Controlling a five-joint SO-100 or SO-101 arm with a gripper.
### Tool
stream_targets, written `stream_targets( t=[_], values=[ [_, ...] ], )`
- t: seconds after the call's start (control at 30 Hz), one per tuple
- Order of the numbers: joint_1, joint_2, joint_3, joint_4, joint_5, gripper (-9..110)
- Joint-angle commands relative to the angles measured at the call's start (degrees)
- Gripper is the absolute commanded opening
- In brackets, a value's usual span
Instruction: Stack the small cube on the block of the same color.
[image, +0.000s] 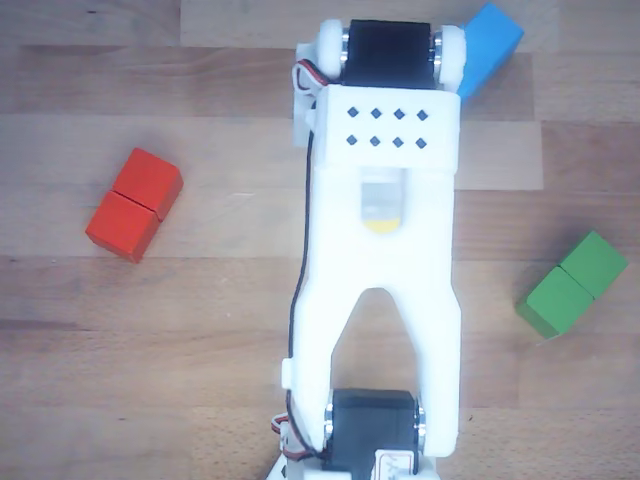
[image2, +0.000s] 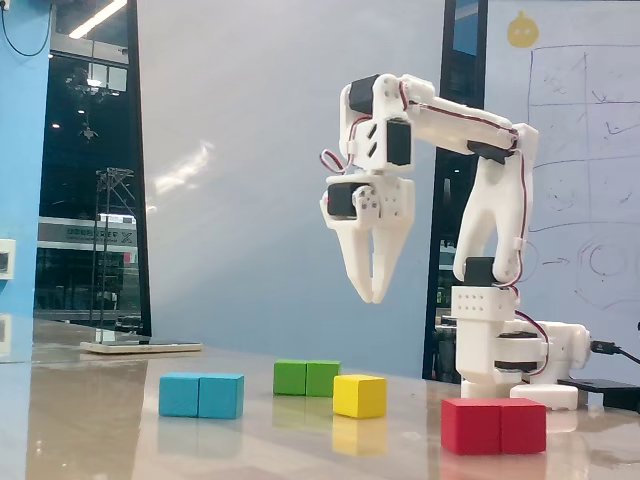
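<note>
Gripper (image2: 370, 298) hung in the upper middle of the fixed view, fingers pointing down with their tips together, holding nothing and well above the tabletop. One white arm (image2: 480, 200) rose from its base at the right of that view and reached left; in the other view the same arm (image: 385, 260) filled the centre from top to bottom.

One wooden table (image: 200, 350) carried four coloured pieces. Three were double-length blocks. One red block (image2: 493, 425) sat nearest the camera at the lower right of the fixed view, and at the left of the other view (image: 134, 204). One blue block (image2: 201, 395) lay at the lower left of the fixed view; in the other view only a corner of it (image: 490, 45) showed at the top, past the arm. One green block (image2: 306, 377) stood behind, in the middle, and appeared at the right of the other view (image: 572, 285).

One small cube (image2: 359, 396), yellow, rested on the table just right of the green block and below the gripper. In the other view a small yellow patch under the arm was possibly that cube.
</note>
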Motion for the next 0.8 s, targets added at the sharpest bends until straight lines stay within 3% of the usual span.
stream_targets(
  t=[0.0,0.3,0.77],
  values=[
    [-2.72,9.58,0.44,-4.57,-0.35,0],
    [-3.34,28.65,29.62,-17.05,-0.44,0],
    [-3.25,48.08,51.59,-37.79,-0.44,0]
  ],
)
